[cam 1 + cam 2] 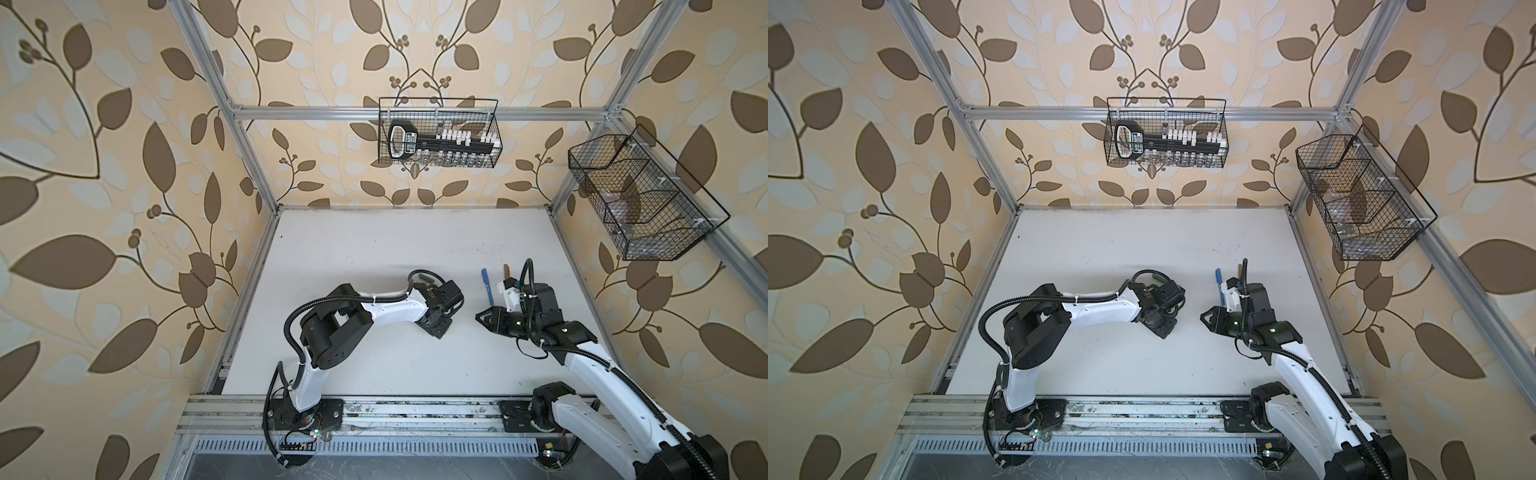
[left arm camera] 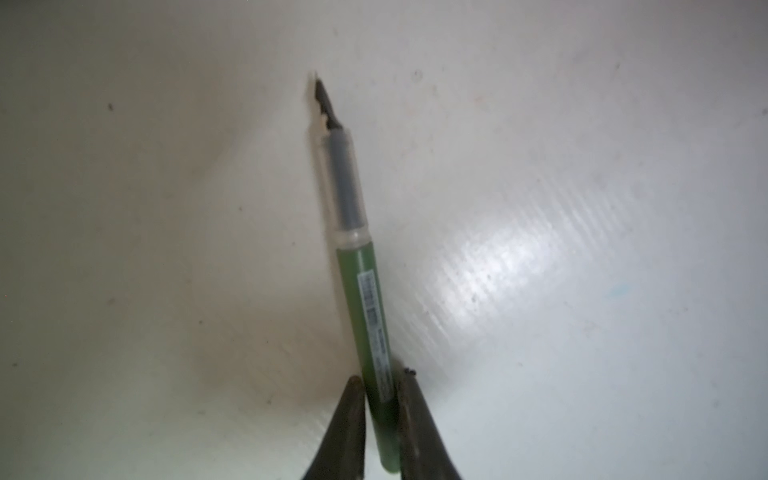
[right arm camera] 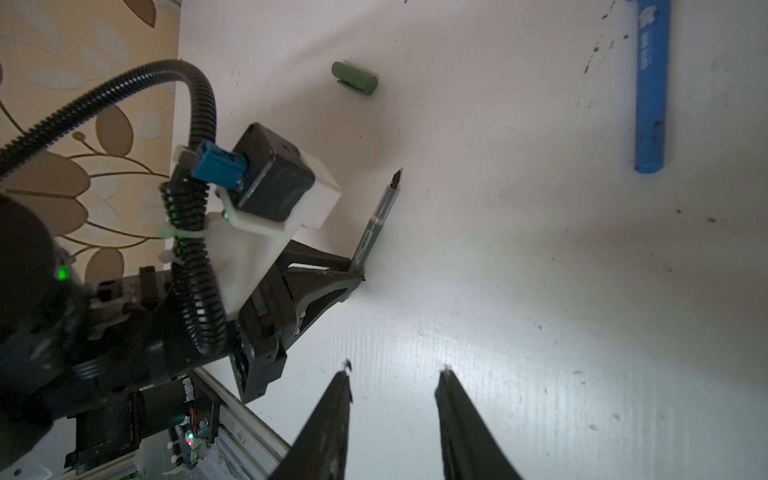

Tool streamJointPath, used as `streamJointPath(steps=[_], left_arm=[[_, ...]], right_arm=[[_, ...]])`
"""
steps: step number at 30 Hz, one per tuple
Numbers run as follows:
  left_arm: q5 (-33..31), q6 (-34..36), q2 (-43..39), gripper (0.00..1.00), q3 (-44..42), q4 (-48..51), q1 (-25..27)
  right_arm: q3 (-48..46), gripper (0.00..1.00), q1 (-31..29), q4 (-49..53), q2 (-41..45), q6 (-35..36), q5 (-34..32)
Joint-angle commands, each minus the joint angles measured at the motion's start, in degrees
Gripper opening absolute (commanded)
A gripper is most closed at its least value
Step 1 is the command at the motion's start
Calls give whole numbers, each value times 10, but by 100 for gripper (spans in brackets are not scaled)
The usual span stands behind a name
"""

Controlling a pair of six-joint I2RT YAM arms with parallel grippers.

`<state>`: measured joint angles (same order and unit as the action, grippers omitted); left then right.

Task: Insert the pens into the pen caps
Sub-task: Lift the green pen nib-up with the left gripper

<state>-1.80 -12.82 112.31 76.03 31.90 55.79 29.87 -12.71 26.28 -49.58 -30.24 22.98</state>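
The green pen (image 2: pixel 361 291) is clamped at its rear by the left gripper (image 2: pixel 380 378).
Near the green pen the right gripper (image 3: pixel 395 370) is held with jaws parted, empty; the green cap (image 3: pixel 355 79) is seen beyond its tip, the blue pen (image 3: pixel 650 95) well apart.

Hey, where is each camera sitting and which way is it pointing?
Both top views: high above the arms' bases, looking down on the white table; left arm and right arm show.
Left wrist: behind the left gripper, looking along its fingers, shut on the green pen.
Right wrist: behind the open right gripper, facing the left gripper, green cap and blue pen.
Shared: both wrist views show the green pen.
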Motion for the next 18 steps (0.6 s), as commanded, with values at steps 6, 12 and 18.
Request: streamJointPath(steps=[6, 12, 18], left_arm=[[-9, 12, -61, 41, -25, 0, -6], [-13, -47, -28, 47, 19, 4, -12], [-4, -91, 0, 37, 28, 3, -16]], right_arm=[[-10, 37, 2, -15, -7, -12, 13], [-10, 37, 2, -15, -3, -15, 15], [-6, 40, 2, -12, 0, -13, 15]])
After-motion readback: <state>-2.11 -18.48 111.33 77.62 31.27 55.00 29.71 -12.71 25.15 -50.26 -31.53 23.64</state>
